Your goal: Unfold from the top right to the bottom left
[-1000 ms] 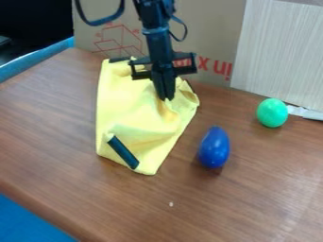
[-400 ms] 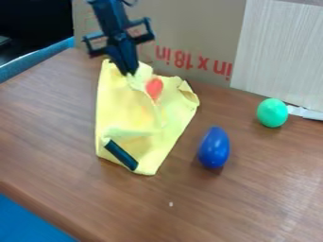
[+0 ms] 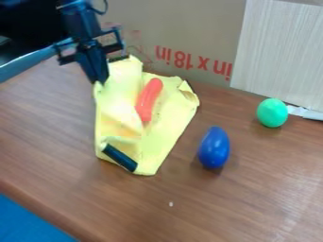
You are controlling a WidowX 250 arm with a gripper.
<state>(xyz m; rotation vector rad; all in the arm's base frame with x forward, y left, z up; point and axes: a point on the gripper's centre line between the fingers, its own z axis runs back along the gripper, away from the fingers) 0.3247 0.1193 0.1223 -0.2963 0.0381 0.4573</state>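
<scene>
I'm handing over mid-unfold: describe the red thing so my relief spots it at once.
On the brown table, find the yellow cloth, gripped at its left side by the pincer. The red thing, long and round-ended, lies aslant on its upper half. The black bar is nearer the cloth's bottom edge; the blue and green things sit off the cloth.
</scene>
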